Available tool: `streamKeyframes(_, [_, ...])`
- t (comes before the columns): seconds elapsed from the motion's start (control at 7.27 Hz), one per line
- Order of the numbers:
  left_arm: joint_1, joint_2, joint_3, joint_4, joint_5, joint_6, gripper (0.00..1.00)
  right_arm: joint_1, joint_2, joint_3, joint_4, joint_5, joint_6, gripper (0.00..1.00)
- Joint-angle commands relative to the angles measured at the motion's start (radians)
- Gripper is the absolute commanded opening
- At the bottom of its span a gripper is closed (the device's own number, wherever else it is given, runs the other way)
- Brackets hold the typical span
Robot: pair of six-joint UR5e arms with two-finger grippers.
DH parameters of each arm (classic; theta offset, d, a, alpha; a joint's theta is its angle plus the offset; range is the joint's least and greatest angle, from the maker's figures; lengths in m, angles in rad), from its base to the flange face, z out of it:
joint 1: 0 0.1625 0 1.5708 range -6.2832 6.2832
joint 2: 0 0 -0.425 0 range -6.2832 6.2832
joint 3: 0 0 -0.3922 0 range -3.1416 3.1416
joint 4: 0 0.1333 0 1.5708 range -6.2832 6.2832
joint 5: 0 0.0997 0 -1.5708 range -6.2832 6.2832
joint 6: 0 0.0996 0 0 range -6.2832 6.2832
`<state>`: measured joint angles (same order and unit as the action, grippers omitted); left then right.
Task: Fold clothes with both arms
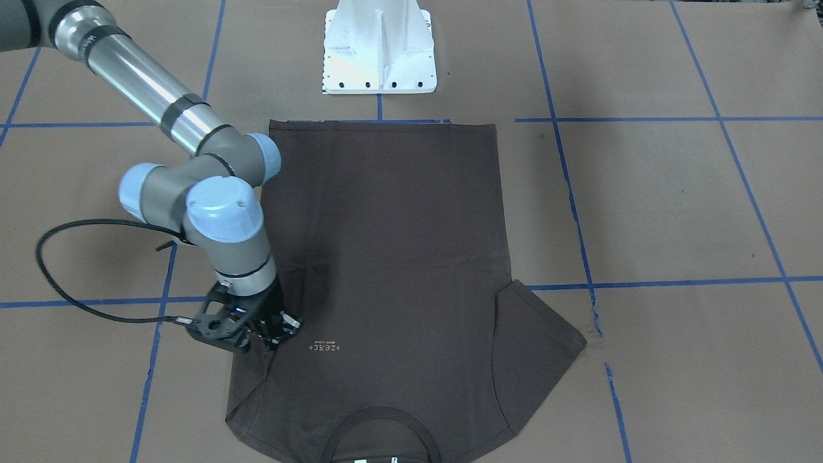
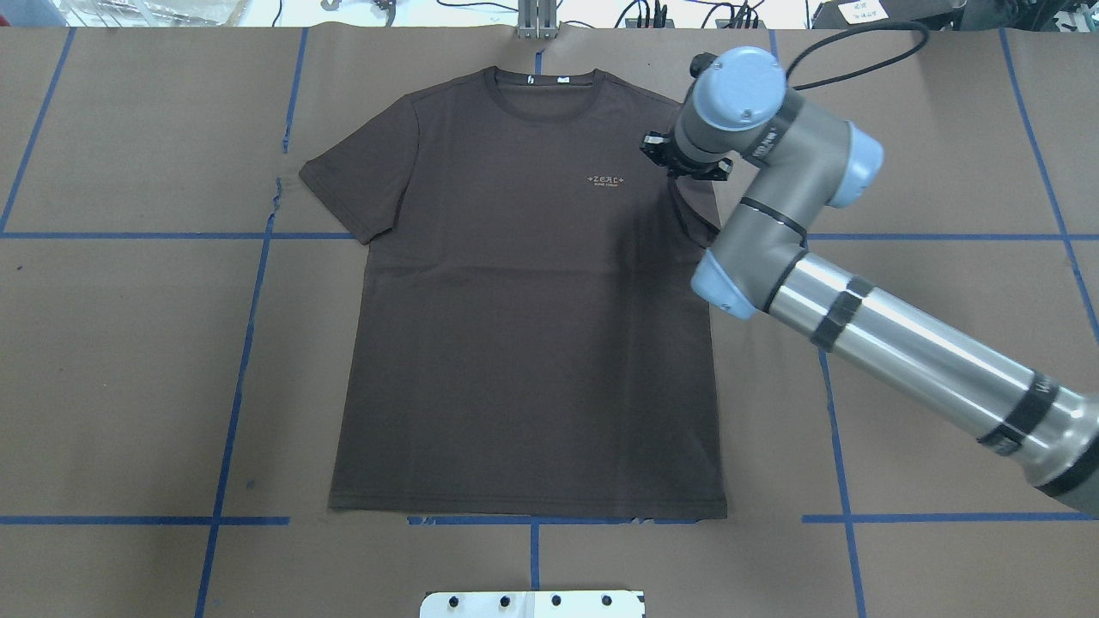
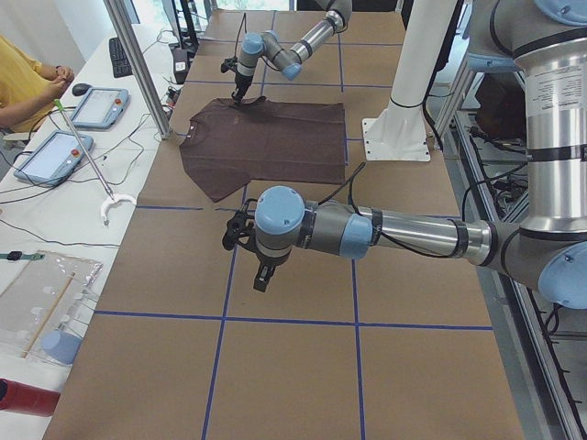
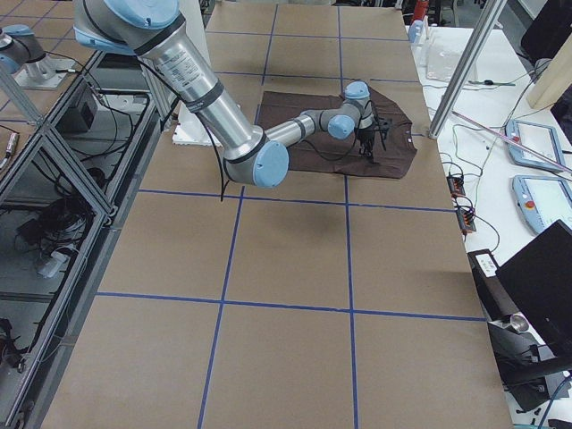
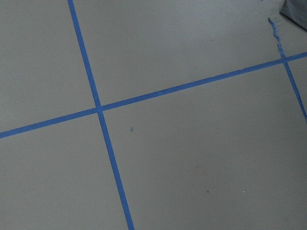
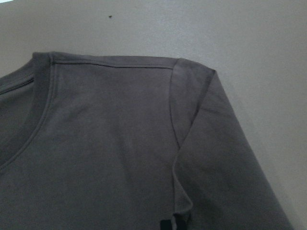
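The dark brown t-shirt (image 2: pixel 532 343) lies flat on the table, front up, collar (image 2: pixel 539 86) at the far side, and its pale logo (image 1: pixel 323 347) shows. Its sleeve on my left (image 2: pixel 343 184) is spread out. My right gripper (image 1: pixel 275 334) is down on the other sleeve by the shoulder. In the right wrist view the cloth (image 6: pixel 105 143) ridges up to the black fingertips (image 6: pixel 166 225), which look shut on it. My left gripper (image 3: pixel 263 275) hovers over bare table beside the shirt, and I cannot tell whether it is open. A corner of the shirt (image 5: pixel 296 8) shows in the left wrist view.
The white base pedestal (image 1: pixel 379 51) stands at the shirt's hem side. Blue tape lines (image 2: pixel 249 343) grid the brown table. An operators' bench with tablets (image 3: pixel 96 105), a metal post (image 3: pixel 138 64) and a seated person (image 3: pixel 23 82) lie beyond the collar side.
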<state>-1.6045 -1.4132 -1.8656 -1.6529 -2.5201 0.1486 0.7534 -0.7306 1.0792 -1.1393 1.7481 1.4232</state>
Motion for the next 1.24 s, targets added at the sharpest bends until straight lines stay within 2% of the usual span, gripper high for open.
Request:
streamKeyframes(0.0, [0.0,0.0,-0.043,0.002,0.0,-0.033,1.0,-0.005,0.053,-0.084,0.016,-0.051,0.0,0.0])
streamKeyframes(0.14, [0.002,-0.004,-0.049,0.001,0.0,-0.053,1.0,-0.002,0.053,-0.085,0.021,-0.097,-0.003,0.12])
streamKeyframes(0.27, [0.002,-0.007,-0.05,0.001,0.0,-0.057,1.0,0.024,0.053,-0.09,0.021,-0.114,0.0,0.44])
streamKeyframes(0.41, [0.002,-0.009,-0.055,-0.001,0.0,-0.073,1.0,0.04,0.051,-0.09,0.023,-0.119,0.0,0.84])
streamKeyframes(0.55, [0.003,-0.012,-0.059,-0.019,0.0,-0.089,1.0,0.038,0.053,-0.09,0.026,-0.121,0.0,1.0])
streamKeyframes(0.82, [0.003,-0.012,-0.061,-0.077,-0.002,-0.09,1.0,0.021,0.057,-0.067,0.048,-0.119,0.002,1.0])
streamKeyframes(0.96, [0.008,-0.016,-0.053,-0.097,-0.002,-0.112,1.0,0.02,0.047,-0.023,0.049,-0.101,0.016,1.0])
streamKeyframes(1.1, [0.056,-0.061,-0.031,-0.155,0.001,-0.163,1.0,0.023,0.01,0.019,0.049,-0.032,0.011,1.0])
